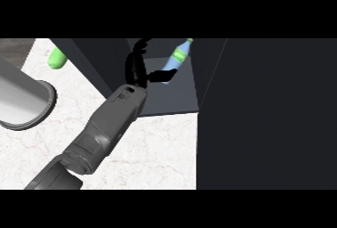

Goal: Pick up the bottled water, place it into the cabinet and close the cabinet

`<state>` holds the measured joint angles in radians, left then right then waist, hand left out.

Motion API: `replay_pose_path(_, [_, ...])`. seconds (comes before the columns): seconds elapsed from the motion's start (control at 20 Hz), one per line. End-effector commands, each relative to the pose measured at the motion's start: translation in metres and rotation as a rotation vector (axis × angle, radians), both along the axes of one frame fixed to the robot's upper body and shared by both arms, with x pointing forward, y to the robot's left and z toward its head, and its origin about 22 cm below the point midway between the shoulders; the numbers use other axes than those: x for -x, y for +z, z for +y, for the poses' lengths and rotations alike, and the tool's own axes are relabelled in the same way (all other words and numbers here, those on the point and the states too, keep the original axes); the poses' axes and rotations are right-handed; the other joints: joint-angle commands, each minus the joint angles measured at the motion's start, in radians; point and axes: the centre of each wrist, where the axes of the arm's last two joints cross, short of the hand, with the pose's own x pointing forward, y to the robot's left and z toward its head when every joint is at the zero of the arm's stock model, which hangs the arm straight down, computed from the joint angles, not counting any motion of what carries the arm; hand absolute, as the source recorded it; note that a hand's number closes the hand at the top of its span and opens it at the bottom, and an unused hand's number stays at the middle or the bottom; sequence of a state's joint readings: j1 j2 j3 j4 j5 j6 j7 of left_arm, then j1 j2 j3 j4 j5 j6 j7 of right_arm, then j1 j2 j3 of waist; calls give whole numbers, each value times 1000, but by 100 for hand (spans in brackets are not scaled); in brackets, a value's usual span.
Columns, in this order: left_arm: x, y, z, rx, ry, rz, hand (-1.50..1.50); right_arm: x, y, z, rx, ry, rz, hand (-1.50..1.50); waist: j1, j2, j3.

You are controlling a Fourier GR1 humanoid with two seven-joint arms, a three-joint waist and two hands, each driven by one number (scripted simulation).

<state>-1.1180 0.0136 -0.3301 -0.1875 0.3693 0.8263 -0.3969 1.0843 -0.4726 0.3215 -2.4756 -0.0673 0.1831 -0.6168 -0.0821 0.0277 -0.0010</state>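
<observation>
Here the right hand (146,71) reaches for the bottled water (176,58) inside the cabinet (171,104).

One grey forearm (99,133), built of rounded, faceted segments with a dark slot near the wrist, is shown. A black hand (141,71) with slender fingers and thumb is attached.
</observation>
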Motion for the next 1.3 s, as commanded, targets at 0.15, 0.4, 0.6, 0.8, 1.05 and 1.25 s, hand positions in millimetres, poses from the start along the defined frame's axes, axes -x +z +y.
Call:
replay_pose_path(0.15, [-10, 29, 3, 198, -86, -190, -150, 5, 10, -1, -57, 0, -3, -150, 7, -12, -2])
replay_pose_path(0.4, [-6, 38, -17, 396, -298, -266, 150, 0, 19, 4, -82, -4, -11, -150, 26, -9, -2])
replay_pose_path(0.6, [-2, 29, -16, 426, -336, -278, 150, -1, 27, 2, -60, 43, -14, -150, 18, -14, -1])
replay_pose_path(0.8, [-2, 41, -25, 457, -374, -263, 150, -4, 36, 8, -41, 35, -21, -150, 44, -23, 0])
replay_pose_path(1.05, [31, -2, -22, 567, -502, -183, 150, -2, 38, 13, -28, 25, -17, -150, 42, -25, -1])
replay_pose_path(1.25, [59, -3, -39, 688, -668, -140, -150, 1, 31, 21, -42, 3, -3, -150, 58, -38, -2])
